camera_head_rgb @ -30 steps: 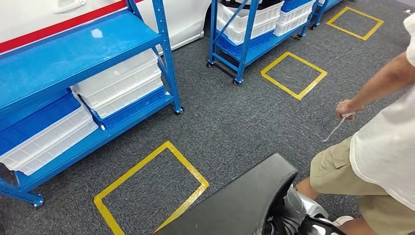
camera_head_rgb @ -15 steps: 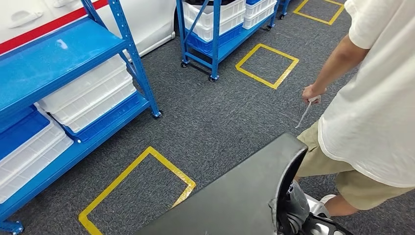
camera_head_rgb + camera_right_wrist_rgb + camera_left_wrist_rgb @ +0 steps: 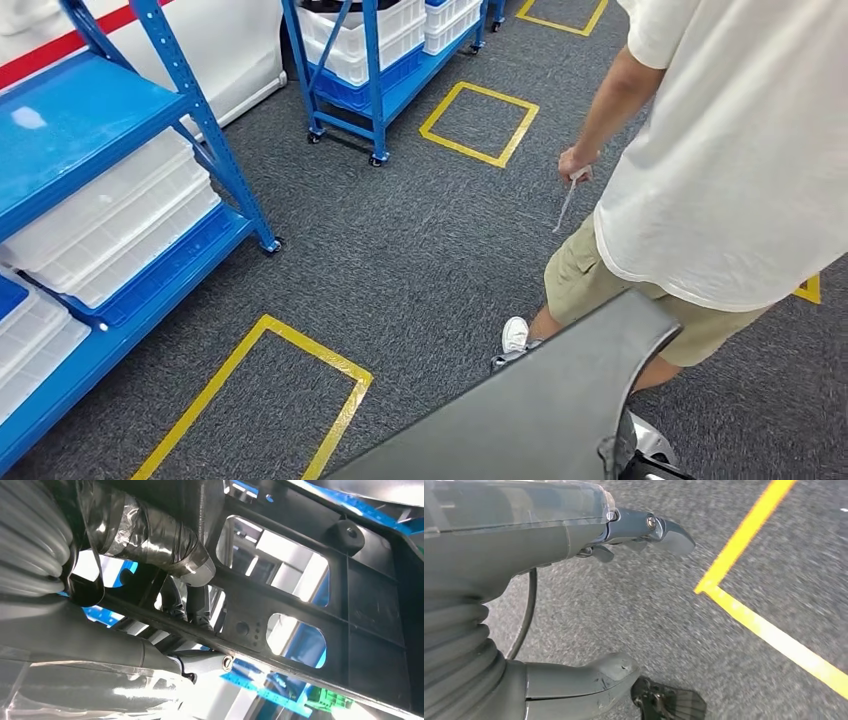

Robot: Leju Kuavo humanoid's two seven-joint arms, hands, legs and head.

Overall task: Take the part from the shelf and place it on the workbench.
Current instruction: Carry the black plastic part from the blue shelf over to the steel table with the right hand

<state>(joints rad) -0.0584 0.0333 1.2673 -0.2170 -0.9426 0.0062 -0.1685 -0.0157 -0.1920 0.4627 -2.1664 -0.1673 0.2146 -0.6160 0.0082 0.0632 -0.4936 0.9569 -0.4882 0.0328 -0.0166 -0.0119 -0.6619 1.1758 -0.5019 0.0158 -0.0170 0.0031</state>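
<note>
Collision risk: the person (image 3: 720, 160) stands just beside the black part (image 3: 540, 410); a swing of its far end could clip their leg.
Slip risk: the hold sits on one rib of the part's open underside (a narrow purchase), so the part could tip or twist.
Part location: off the shelf (image 3: 90, 130), carried low in front of the robot.
Right hand (image 3: 165, 575): under the part, fingers (image 3: 192, 607) wrapped around a rib.
Left hand (image 3: 589, 595): hangs over the carpet, fingers spread, holding nothing.
</note>
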